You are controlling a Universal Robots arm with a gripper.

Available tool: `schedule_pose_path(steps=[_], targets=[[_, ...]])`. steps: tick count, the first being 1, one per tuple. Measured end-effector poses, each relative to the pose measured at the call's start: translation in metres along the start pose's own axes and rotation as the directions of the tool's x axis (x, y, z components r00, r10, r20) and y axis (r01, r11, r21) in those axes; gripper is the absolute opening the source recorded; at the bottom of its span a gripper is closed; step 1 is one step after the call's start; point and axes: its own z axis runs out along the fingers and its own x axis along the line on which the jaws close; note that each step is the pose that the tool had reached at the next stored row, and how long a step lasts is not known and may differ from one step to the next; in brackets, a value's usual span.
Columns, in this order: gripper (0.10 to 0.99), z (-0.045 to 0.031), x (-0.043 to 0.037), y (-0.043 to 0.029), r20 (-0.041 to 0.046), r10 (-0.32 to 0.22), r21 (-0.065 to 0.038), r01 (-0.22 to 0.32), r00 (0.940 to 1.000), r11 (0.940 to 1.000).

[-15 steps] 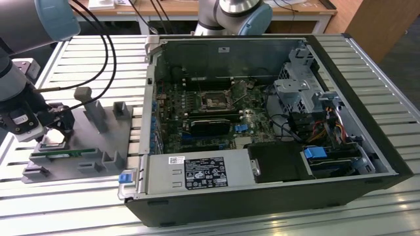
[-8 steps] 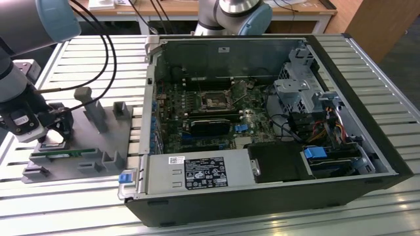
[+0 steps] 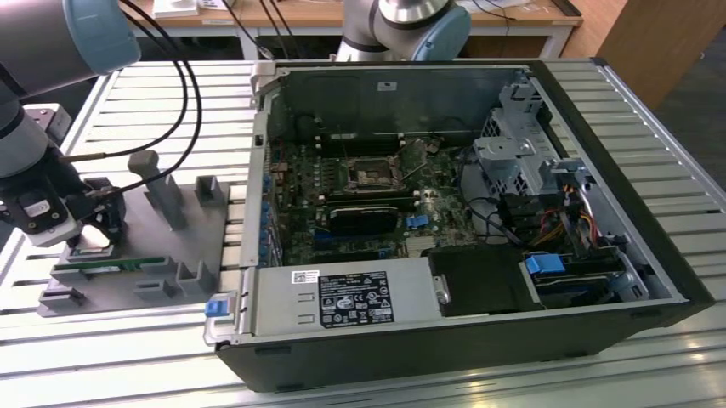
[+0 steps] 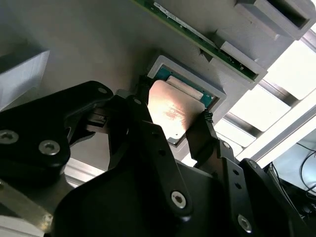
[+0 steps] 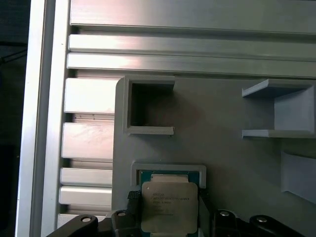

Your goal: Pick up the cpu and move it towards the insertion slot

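Black jointed fingers (image 4: 197, 136) of the gripper (image 4: 173, 126) are seen closest in the second wrist view. They are clenched on opposite edges of the small flat square cpu with a silvery metal top (image 4: 173, 111), so its top face is left untouched. The chip is held just over the pale-rimmed square pocket (image 5: 168, 169) of the grey plastic fixture tray (image 3: 148, 246) and is judged to be lifted rather than seated. The insertion slot, a square silver-framed socket with a dark centre (image 3: 372, 174), is found well apart, inside the open black computer case (image 3: 477, 340).
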Motion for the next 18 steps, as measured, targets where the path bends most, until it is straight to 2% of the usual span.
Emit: schedule_pose_path(steps=[18], targets=[[0.545, -0.0086, 0.0, 0.0004, -0.0002, 0.0, 0.0, 0.0, 1.0, 1.0]])
